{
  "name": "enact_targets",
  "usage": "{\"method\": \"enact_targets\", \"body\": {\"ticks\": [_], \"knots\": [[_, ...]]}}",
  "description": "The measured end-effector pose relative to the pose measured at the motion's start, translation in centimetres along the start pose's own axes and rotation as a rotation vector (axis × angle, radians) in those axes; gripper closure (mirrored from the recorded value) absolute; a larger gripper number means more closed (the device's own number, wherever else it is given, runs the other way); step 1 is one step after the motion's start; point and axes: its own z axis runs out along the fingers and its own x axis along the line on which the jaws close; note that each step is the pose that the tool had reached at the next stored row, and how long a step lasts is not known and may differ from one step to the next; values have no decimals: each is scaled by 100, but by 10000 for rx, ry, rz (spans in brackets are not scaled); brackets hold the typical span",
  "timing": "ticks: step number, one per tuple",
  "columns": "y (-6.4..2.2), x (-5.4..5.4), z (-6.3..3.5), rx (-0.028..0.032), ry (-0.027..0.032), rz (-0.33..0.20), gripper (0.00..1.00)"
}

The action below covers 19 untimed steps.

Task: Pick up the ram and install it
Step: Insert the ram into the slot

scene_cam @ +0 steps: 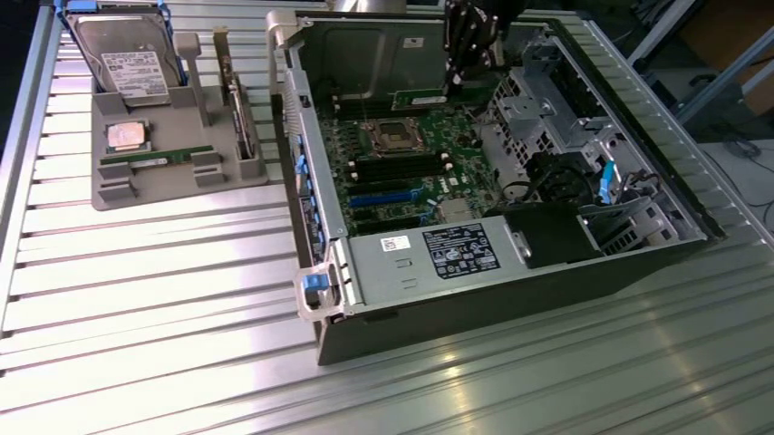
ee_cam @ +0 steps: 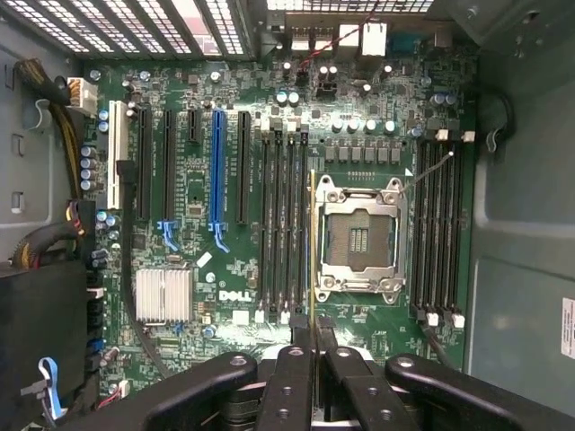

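My gripper [scene_cam: 461, 80] hangs over the open computer case [scene_cam: 317, 299], above the motherboard [scene_cam: 411, 195]. It is shut on a ram [scene_cam: 423, 93], a thin green stick. In the wrist view this ram [ee_cam: 312, 242] appears edge-on as a thin line between the black fingers [ee_cam: 292, 382], and my gripper [ee_cam: 313, 355] holds it above the board. The line sits between the left bank of black memory slots [ee_cam: 283, 224] and the CPU socket [ee_cam: 358, 235]. A second ram [scene_cam: 158, 156] lies in the grey parts tray [scene_cam: 181, 192] at the exterior view's left.
The tray also holds a hard drive [scene_cam: 127, 63], a square silver CPU [scene_cam: 125, 134] and an upright expansion card [scene_cam: 239, 118]. Inside the case are a power supply [scene_cam: 441, 254], a drive cage [scene_cam: 545, 100] and cables [scene_cam: 550, 177]. Another bank of memory slots [ee_cam: 440, 224] flanks the socket.
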Motion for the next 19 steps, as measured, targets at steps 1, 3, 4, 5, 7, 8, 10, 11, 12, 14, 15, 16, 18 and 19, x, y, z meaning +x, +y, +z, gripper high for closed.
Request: {"method": "enact_targets", "body": {"ticks": [1,3,4,5,7,8,10,11,12,14,15,16,18,19], "knots": [[7,-1,22,0,-1,0,88],[12,-2,58,0,0,-1,88],[12,-3,75,0,-1,-2,88],[14,-3,86,0,0,0,88],[16,-3,108,0,0,-1,88],[18,-3,122,0,-1,0,88],[25,-4,157,0,0,1,88],[29,-4,176,0,0,-1,88],[38,-5,196,0,-1,-1,88],[62,-6,227,0,-1,0,88],[70,-6,234,0,-1,-1,88],[80,-6,243,0,-1,0,88],[123,-8,271,0,0,-1,88],[145,-9,287,0,-1,0,88]]}}
